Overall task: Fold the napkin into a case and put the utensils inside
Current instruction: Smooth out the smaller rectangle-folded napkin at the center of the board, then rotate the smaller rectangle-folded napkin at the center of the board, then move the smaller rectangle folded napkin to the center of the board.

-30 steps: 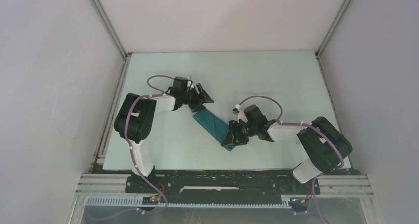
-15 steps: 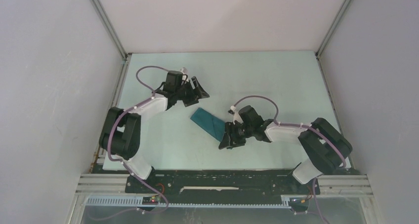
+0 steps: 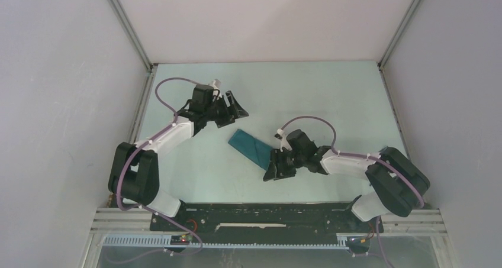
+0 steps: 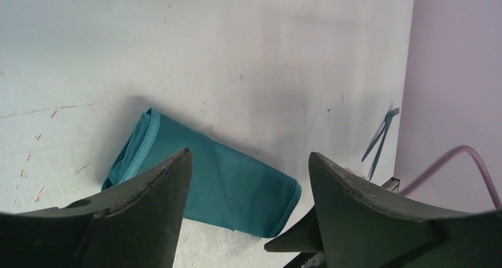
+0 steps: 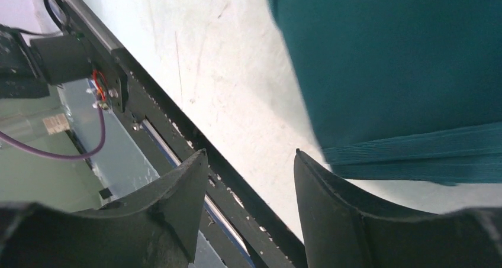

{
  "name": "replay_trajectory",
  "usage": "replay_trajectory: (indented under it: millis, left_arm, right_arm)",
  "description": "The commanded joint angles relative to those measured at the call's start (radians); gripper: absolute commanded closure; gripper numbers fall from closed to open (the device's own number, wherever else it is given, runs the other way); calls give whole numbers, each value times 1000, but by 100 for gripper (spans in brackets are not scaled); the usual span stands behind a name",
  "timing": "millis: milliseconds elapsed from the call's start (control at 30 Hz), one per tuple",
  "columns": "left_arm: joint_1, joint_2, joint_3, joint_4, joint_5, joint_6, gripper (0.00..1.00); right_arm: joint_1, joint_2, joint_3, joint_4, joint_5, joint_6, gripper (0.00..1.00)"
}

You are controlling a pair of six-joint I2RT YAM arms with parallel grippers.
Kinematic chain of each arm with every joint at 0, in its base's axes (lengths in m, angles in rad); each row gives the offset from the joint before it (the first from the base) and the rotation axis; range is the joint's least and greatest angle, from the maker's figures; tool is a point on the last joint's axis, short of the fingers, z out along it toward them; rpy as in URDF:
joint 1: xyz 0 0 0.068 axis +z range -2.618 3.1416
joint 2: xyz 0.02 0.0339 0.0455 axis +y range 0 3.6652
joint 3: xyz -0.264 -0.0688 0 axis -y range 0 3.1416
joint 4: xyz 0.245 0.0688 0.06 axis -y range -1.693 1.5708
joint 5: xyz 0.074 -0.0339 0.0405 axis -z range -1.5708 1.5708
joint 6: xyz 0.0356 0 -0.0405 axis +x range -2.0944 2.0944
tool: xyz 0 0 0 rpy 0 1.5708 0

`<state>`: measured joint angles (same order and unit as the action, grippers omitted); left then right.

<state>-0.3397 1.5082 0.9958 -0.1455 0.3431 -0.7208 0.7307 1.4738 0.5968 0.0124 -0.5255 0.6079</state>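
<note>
pale mint table [image 3: 331,96] between white walls [image 3: 71,102] carries one case [image 3: 251,145]: teal satin folded into a narrow flat strip, lying diagonally mid-table. two utensils [image 4: 379,139] lie outside it, near the table's edge. left gripper [image 3: 237,115] and right gripper [image 3: 275,174] both stand open and empty, one by each end.
</note>
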Motion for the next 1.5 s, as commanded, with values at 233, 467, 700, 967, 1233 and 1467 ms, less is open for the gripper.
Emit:
replay_trajectory:
  millis: [233, 467, 700, 967, 1233, 1467]
  left_arm:
    - [-2, -24, 8, -25, 19, 35, 22]
    - [-13, -14, 13, -11, 33, 25, 22]
    - [-26, 81, 94, -60, 40, 66, 22]
    - [-54, 328, 328, -205, 58, 143, 19]
    - [-113, 456, 345, -228, 64, 183, 23]
    - [-181, 409, 129, 13, 96, 35, 36]
  right_arm:
    - [136, 21, 73, -32, 229, 65, 35]
    - [110, 54, 41, -58, 393, 129, 32]
    - [-224, 61, 18, 81, 350, 67, 31]
    - [-603, 221, 359, -187, 85, -104, 29]
    - [-715, -95, 325, -437, 184, -183, 21]
    - [-865, -268, 341, -476, 143, -192, 20]
